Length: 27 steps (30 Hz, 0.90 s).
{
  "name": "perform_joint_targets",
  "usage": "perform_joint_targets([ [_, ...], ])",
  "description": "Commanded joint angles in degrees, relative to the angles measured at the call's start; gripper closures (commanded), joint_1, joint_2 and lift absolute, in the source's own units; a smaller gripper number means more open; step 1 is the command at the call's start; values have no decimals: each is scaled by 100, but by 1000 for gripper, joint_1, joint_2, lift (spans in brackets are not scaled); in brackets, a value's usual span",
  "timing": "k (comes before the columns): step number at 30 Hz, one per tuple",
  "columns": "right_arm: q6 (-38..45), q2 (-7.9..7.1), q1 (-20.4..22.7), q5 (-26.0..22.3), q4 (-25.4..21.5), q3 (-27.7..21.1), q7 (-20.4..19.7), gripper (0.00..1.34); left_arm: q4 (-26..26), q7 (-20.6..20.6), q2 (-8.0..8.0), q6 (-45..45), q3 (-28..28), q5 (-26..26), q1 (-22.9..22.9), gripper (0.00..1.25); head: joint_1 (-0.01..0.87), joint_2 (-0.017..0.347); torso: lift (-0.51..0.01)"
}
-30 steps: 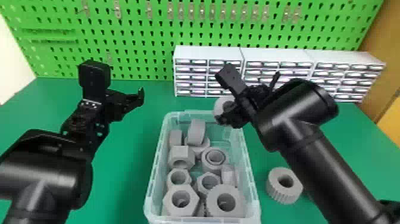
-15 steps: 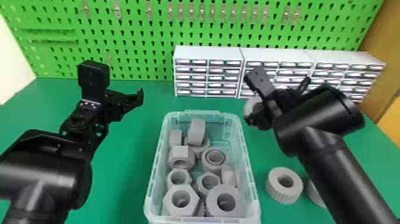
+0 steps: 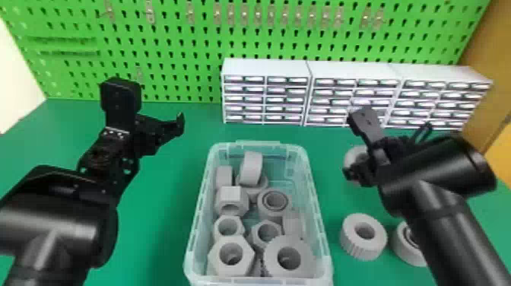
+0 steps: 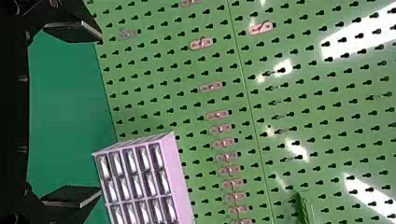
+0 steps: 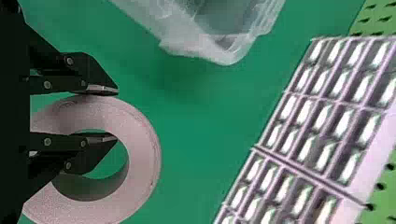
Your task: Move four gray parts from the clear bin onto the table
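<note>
My right gripper (image 3: 350,172) is to the right of the clear bin (image 3: 318,213), shut on a gray ring (image 3: 350,159). In the right wrist view, the fingers of the right gripper (image 5: 116,114) pinch the wall of the ring (image 5: 144,154), one inside its hole and one outside. Several gray nuts and rings, among them a hex nut (image 3: 243,248), lie in the bin. On the table right of it are a ribbed gray ring (image 3: 351,243) and another gray ring (image 3: 403,249), partly behind the right arm. My left gripper (image 3: 154,131) is parked at the left; the left gripper (image 4: 100,115) stands wide open.
White drawer cabinets (image 3: 266,68) line the back of the green table (image 3: 159,243), behind the bin and the right gripper. Behind them rises a green pegboard (image 3: 182,42). A brown panel (image 3: 490,72) borders the right side.
My right gripper has carried the gray ring rightward, away from the bin's far right corner, and slightly nearer the front. My left arm has stayed still.
</note>
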Motion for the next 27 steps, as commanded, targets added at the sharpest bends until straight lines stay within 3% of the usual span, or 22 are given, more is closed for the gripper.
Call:
perform_joint_targets([
  [1,-33,-6,200,13,165,-290,-5,1187,0,0,-7,-4,1,0,-7,124,686,26,-50],
  [13,-420,-14,253,-189,833,-809,4,1187,0,0,-7,-4,-8,-8,-7,124,686,26,-50],
  [27,-508,-23,130,-215,1334,-773,4,1184,0,0,-7,-4,-16,0,-7,124,686,26,-50],
])
